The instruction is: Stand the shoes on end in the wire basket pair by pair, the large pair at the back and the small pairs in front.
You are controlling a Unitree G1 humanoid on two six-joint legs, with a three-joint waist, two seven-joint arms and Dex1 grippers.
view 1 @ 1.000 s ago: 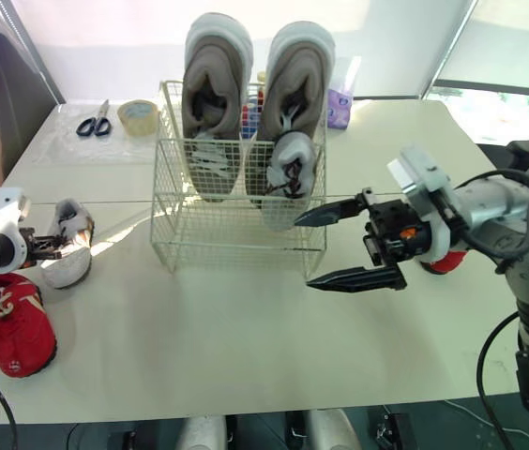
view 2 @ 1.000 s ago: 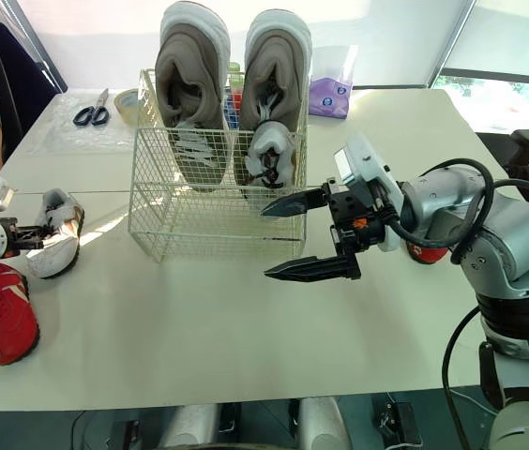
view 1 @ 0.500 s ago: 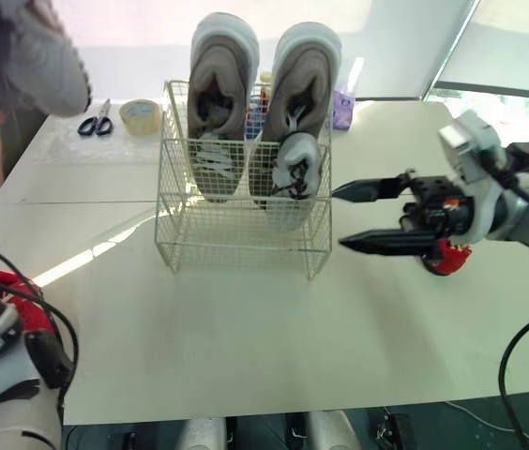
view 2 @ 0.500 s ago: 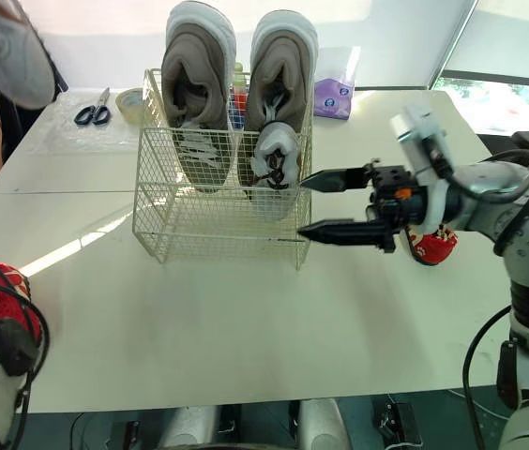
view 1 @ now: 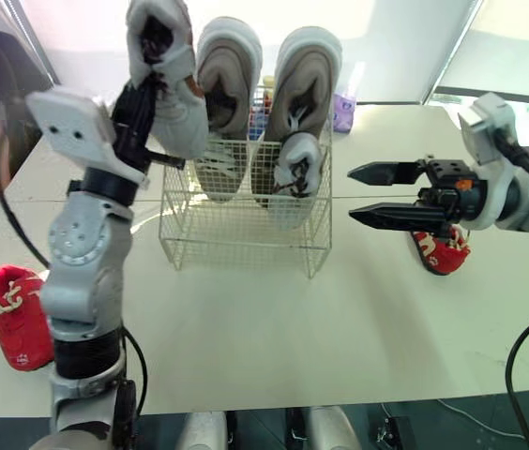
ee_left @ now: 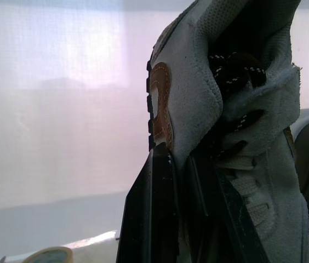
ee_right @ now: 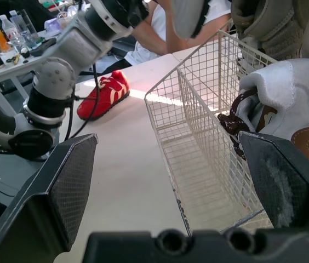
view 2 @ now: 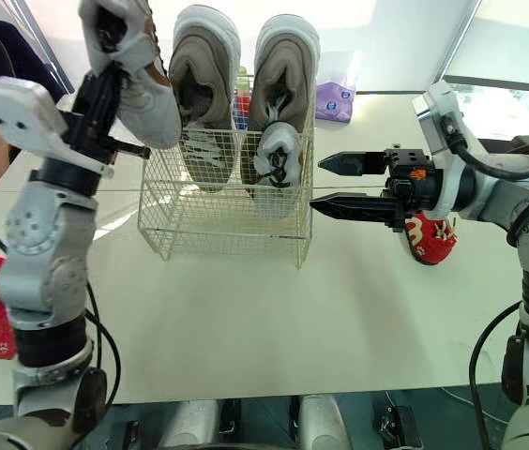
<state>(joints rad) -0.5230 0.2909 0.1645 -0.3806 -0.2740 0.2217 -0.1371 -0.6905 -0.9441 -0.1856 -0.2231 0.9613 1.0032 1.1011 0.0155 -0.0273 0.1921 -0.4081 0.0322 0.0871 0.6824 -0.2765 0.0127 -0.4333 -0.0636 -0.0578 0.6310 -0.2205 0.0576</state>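
Left claw (ee_left: 177, 156) is clamped tight on a small grey shoe (view 1: 175, 103), holding it high in the air at 10 o'clock of the wire basket (view 1: 246, 239). Inside, the large grey pair (view 1: 227, 66) stands on end at the back, with the small grey mate (view 1: 294, 169) upright in front at the right. Right claw (view 1: 352, 194) hovers at the basket's 3 o'clock, fingers spread wide, empty. One red shoe (view 1: 443, 251) lies just behind it; another red shoe (view 1: 19, 305) sits at 8 o'clock on the counter (view 1: 274, 328).

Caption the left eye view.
Left tool holds small grey suede shoe high beside white wire basket; right tool open.
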